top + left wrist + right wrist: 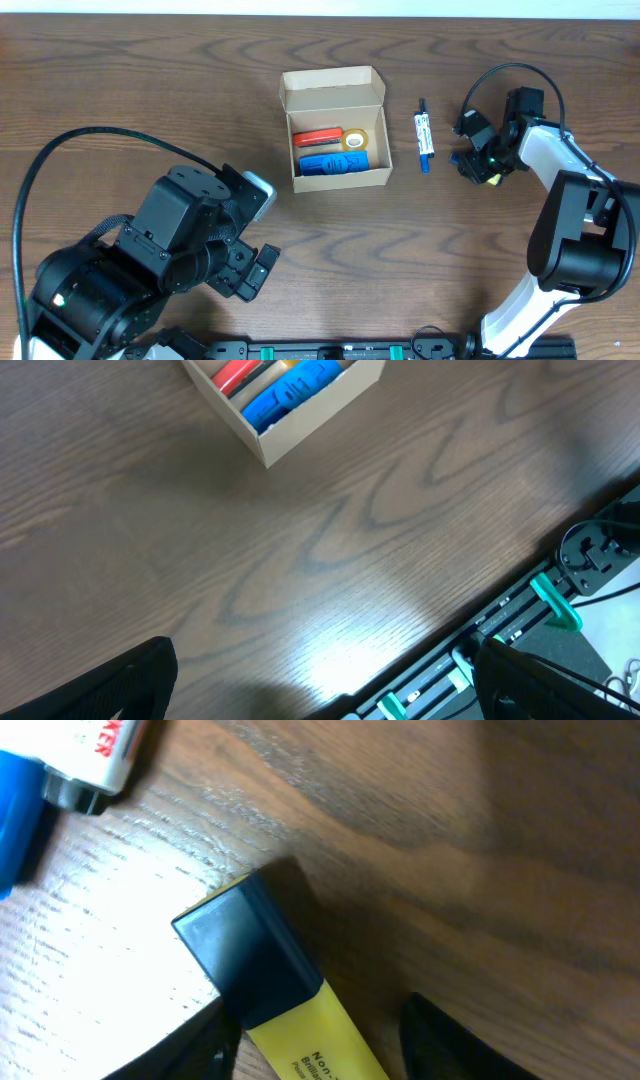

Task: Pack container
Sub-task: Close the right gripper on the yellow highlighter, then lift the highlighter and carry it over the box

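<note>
The tan cardboard container (337, 90) stands open at the table's centre back, its flap lid raised. Inside lie a red pen (317, 137), a yellow tape roll (354, 139) and a blue item (331, 163). Its corner shows in the left wrist view (268, 444). A blue-and-white marker (423, 135) lies right of it and shows in the right wrist view (60, 760). My right gripper (480, 166) is open, its fingers on either side of a yellow highlighter with a black cap (290, 990) on the table. My left gripper (256, 274) is open and empty near the front.
A black rail with green clips (520, 630) runs along the table's front edge. The right arm's cable (500, 75) loops above its wrist. The left arm's cable (60, 150) arcs over the left side.
</note>
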`<control>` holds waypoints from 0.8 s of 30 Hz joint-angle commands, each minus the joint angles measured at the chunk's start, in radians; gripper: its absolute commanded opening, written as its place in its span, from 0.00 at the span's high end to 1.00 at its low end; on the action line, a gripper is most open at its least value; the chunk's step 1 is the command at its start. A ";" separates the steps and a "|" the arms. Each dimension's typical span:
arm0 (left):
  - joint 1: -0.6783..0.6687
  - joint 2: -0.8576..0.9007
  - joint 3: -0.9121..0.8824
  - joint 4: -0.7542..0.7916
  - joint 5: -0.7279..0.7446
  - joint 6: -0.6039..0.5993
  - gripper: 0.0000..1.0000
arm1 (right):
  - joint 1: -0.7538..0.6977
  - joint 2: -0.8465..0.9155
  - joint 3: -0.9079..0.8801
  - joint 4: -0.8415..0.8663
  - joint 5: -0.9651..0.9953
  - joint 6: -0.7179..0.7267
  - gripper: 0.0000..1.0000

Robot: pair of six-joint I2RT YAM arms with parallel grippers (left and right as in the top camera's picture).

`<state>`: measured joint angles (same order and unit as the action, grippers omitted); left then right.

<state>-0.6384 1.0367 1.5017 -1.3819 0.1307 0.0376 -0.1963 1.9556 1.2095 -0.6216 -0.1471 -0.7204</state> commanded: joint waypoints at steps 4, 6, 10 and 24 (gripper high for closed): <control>0.003 -0.005 -0.002 -0.003 -0.003 0.000 0.05 | -0.005 0.026 0.006 -0.003 0.007 0.042 0.75; 0.003 -0.005 -0.002 -0.003 -0.003 0.000 0.05 | -0.005 0.026 0.006 -0.003 0.007 0.055 0.78; 0.003 -0.005 -0.002 -0.003 -0.003 0.000 0.05 | -0.005 0.026 0.006 -0.003 0.007 0.074 0.82; 0.003 -0.005 -0.002 -0.003 -0.003 0.000 0.05 | 0.108 0.025 0.245 -0.146 0.000 0.174 0.99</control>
<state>-0.6384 1.0367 1.5017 -1.3823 0.1307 0.0376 -0.1280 1.9865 1.3750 -0.7586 -0.1379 -0.5713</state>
